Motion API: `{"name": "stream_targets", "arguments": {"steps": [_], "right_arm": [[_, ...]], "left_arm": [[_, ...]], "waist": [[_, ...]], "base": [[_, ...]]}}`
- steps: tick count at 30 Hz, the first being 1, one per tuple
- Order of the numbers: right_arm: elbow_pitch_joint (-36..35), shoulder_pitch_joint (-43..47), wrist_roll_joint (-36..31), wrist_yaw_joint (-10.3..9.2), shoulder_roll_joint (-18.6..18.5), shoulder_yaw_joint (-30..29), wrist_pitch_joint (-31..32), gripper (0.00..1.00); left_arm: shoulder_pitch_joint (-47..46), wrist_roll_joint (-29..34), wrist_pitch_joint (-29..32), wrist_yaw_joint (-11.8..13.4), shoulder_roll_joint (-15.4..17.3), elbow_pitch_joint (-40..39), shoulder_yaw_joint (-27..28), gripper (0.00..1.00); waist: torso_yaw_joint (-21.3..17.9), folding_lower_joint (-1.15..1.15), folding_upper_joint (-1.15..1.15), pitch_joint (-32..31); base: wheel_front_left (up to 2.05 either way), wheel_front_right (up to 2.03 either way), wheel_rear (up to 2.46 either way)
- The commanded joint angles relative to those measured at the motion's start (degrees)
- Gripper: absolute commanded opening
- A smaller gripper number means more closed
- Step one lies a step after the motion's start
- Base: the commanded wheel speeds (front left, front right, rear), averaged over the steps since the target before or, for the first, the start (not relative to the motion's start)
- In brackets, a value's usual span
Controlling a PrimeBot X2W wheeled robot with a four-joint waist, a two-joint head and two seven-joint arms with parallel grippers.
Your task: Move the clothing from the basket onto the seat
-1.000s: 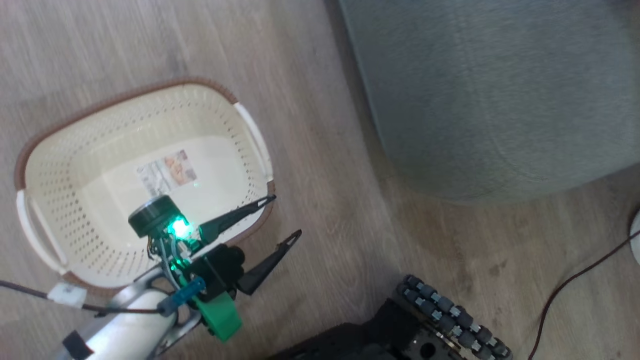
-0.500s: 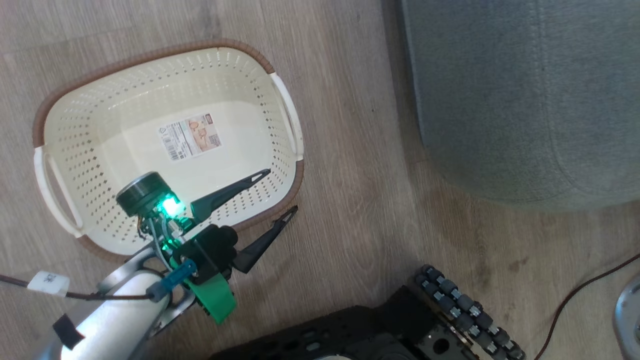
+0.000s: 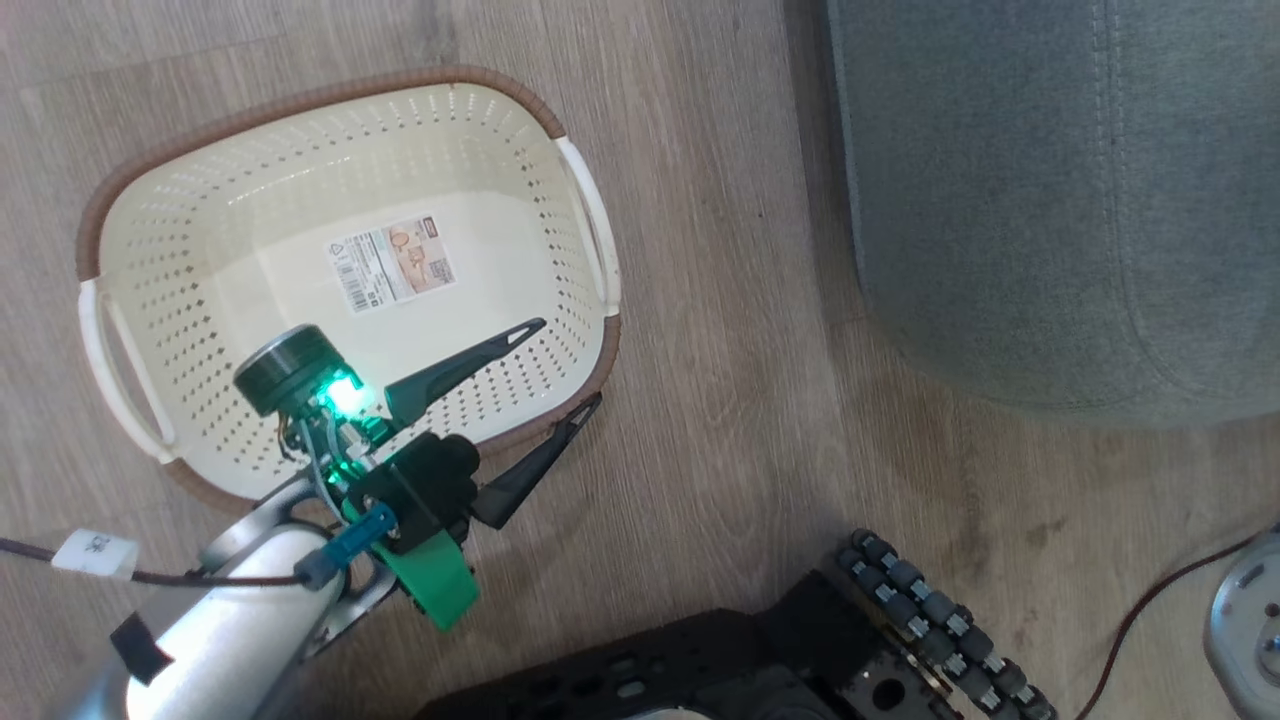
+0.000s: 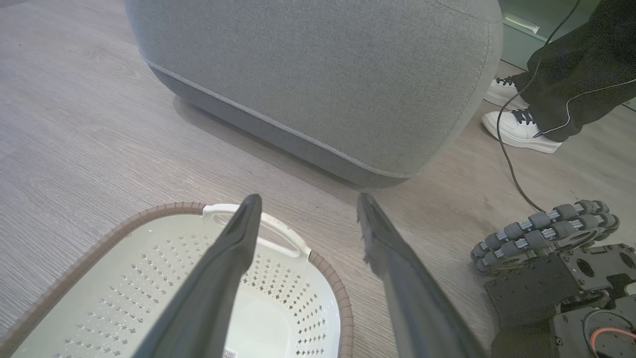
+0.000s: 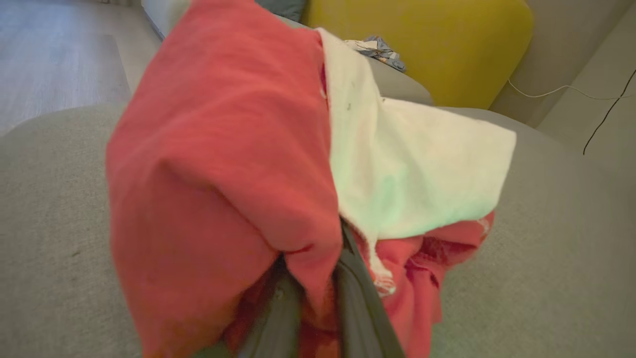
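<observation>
The cream basket [image 3: 300, 95] stands on the wood floor with nothing in it but its paper label [image 3: 390, 265]. My left gripper [image 3: 568, 360] hangs open over the basket's near right rim, holding nothing, and the left wrist view shows the left gripper [image 4: 308, 197] spread above the basket [image 4: 278, 233]. The grey seat [image 3: 1050, 200] lies to the basket's right. In the right wrist view my right gripper [image 5: 318, 278] is shut on the red clothing [image 5: 223, 139] with a white panel [image 5: 412, 164], held just over the seat [image 5: 49, 199]. The fabric hides its fingertips.
My dark base [image 3: 750, 660] and roller wheel [image 3: 930, 620] sit at the bottom. A thin cable [image 3: 1150, 610] and a round metal foot [image 3: 1250, 620] are at lower right. A person's white shoes [image 4: 521, 132] stand beside the seat. A yellow cushion [image 5: 422, 44] is beyond the seat.
The head camera has turned, so the basket and seat sit further right in the picture, the basket also higher. The left gripper stays open over the basket's rim.
</observation>
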Motion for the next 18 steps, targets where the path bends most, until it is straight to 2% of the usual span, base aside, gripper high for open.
{"name": "stream_targets", "arguments": {"steps": [1, 3, 5, 6, 13, 18], "right_arm": [[-0.79, 0.33, -0.47, -0.01, -0.15, 0.59, 0.14, 0.0], [-1.17, 0.15, -0.7, -0.01, -0.27, 0.88, 0.14, 0.0], [-2.02, 0.39, -1.18, -0.01, -0.42, 1.07, 0.14, 0.64], [-2.18, 0.58, -1.3, -0.01, -0.58, 1.1, 0.14, 1.0], [-0.5, 3.23, -1.64, -0.01, -2.61, 1.78, 0.14, 1.0], [-0.78, 6.72, -2.2, -0.01, -4.64, 3.94, 0.14, 1.0]], "left_arm": [[0.07, -0.38, -0.28, -0.04, 0.61, -1.47, 1.49, 1.0], [0.08, -0.4, -0.28, -0.04, 0.36, -1.2, 1.42, 1.0], [0.17, -0.36, -0.28, -0.04, -0.14, -0.96, 1.19, 1.0], [0.25, -0.37, -0.28, -0.04, -0.49, -0.85, 1.01, 1.0], [0.47, -0.29, -0.28, -0.04, -3.42, 0.92, -0.64, 1.0], [1.04, -0.62, -0.28, -0.04, -6.7, 2.7, -0.9, 1.0]], "waist": [[0.0, 0.0, 0.0, -0.29], [-0.03, 0.0, 0.0, -1.01], [-0.08, 0.0, 0.0, -2.02], [-0.06, 0.0, 0.0, -2.63], [0.0, 0.0, 0.0, -8.53], [0.18, 0.0, 0.0, -14.31]], "base": [[0.0, 0.0, 0.0], [0.0, 0.0, 0.0], [0.0, 0.0, 0.0], [0.0, 0.0, 0.0], [0.0, 0.0, 0.0], [0.0, 0.0, 0.0]]}}
